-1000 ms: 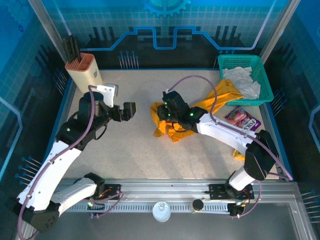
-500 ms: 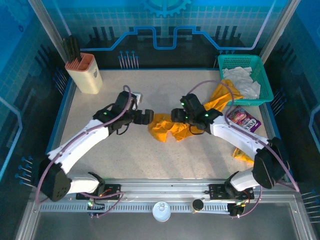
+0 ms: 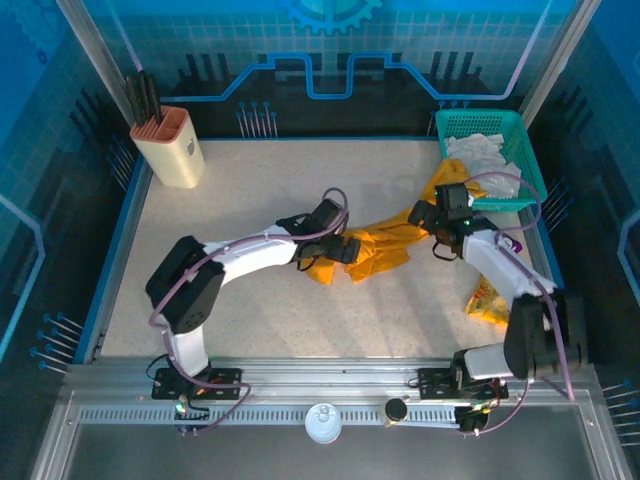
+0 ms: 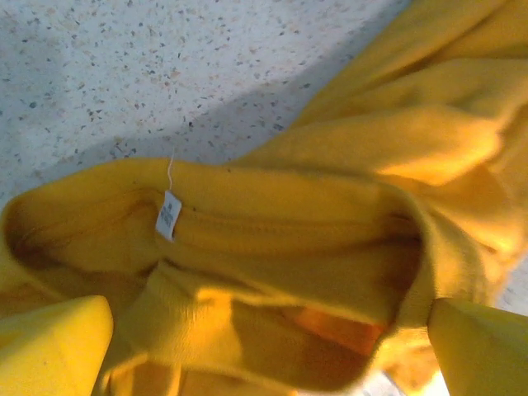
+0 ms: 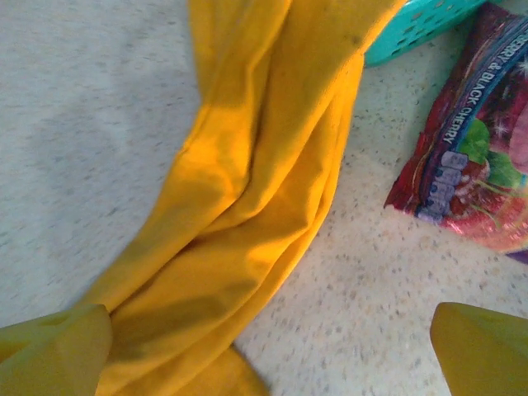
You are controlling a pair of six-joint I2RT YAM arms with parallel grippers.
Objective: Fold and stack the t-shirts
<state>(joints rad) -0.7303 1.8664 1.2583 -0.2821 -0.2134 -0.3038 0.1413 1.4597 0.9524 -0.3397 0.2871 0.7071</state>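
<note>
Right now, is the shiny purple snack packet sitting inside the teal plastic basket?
No, the shiny purple snack packet lies flat on the speckled table, outside the teal plastic basket and beside the mustard-orange cloth shirt.

The speckled pale table (image 3: 230,290) in front of me carries a mustard-orange t-shirt (image 3: 378,250), crumpled near the middle and trailing up to the teal basket (image 3: 480,115) in my far right corner. Near the basket lies a purple snack packet (image 5: 470,165), and closer to me a yellow packet (image 3: 487,300). In the far left corner stands a beige holder (image 3: 168,148) with dark handles sticking up.
</note>
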